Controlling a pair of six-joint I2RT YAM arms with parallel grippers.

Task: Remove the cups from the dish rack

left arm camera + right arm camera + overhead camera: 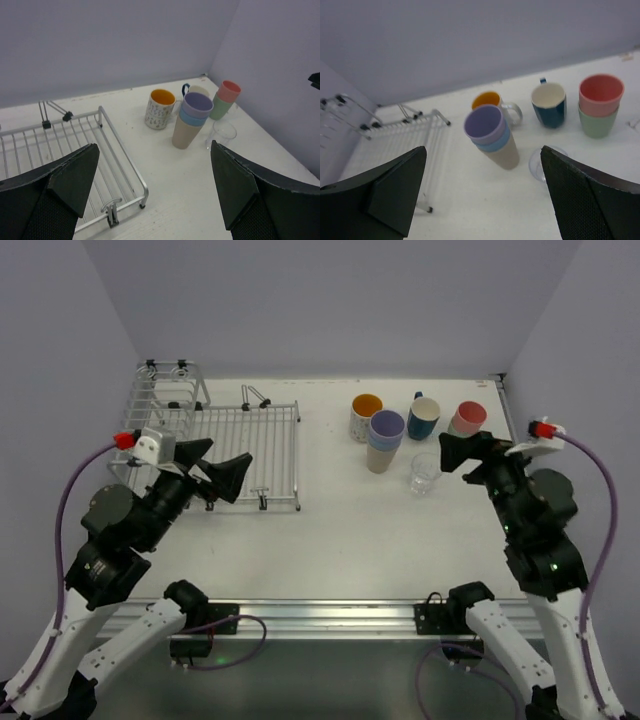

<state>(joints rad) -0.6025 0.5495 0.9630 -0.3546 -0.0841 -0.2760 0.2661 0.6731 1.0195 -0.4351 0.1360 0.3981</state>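
1. My left pincer (215,468) hangs over the dish rack (250,445), spread wide and gripping nothing.
2. My right pincer (447,453) is released too: its fingers stand far apart above the bench (330,540), with nothing between them. It hovers just beside the clear glass (425,472).
3. The rack lies on the left of the bench. I see no cup on its flat grid, and none in its basket section (165,390) at the far left end.
4. The cups all stand upright on the right side, well apart from the rack. I take this as the unloading spot, within my right arm's reach.
5. The lilac tumbler (387,424) sits nested in a blue one, and that in a beige one. The pink tumbler (468,416) sits in a mint one. Nesting probably saves bench room.
6. The orange-lined mug (366,417) and the dark blue mug (424,418) stand singly behind the stacks, both empty.
7. The glass looks empty as well.
8. Judging by the bare rack, the unloading seems finished or nearly so.
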